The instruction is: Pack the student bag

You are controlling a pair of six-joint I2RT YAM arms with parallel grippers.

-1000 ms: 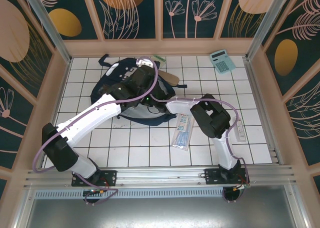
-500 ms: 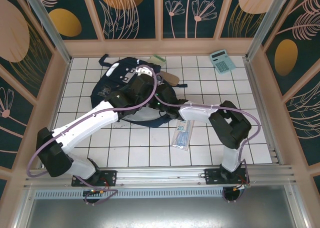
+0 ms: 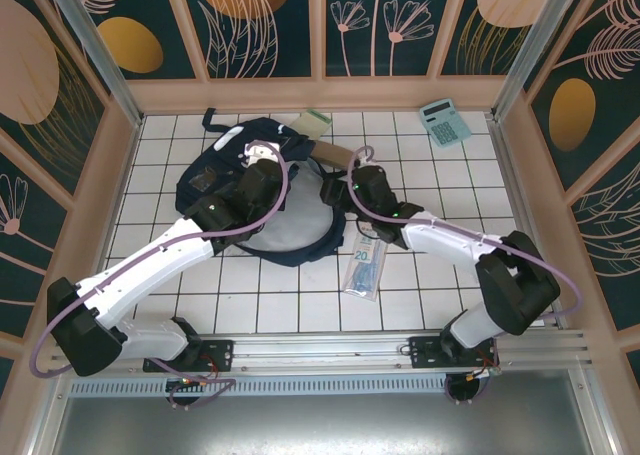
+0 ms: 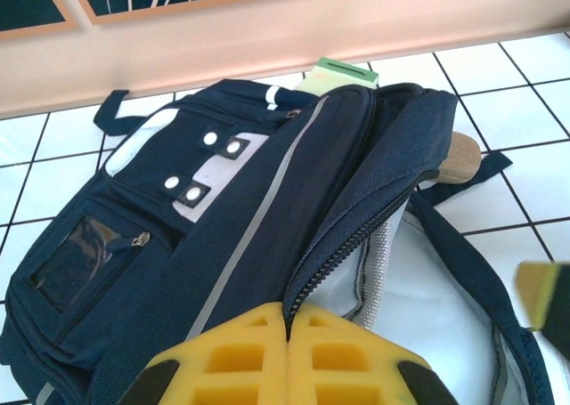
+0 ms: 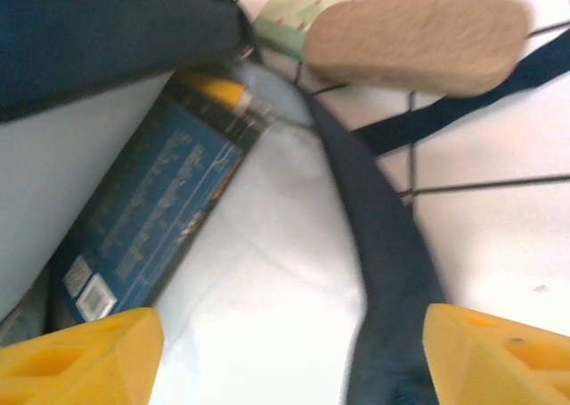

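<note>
The student bag (image 3: 215, 180) lies open, far left-centre on the bench (image 3: 500, 175). The left tool (image 4: 287, 320) is pressed together at its mouth. The right tool (image 5: 292, 325) hangs spread over the lining, and closing there could snag fabric and drag the bag.

Both arms stretched forward and converging, left hand (image 4: 287, 316) pressed shut, right hand (image 5: 292, 325) spread wide

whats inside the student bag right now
In the student bag, a blue printed pack with a yellow end lies on the grey lining; the navy flap covers the rest.
</note>
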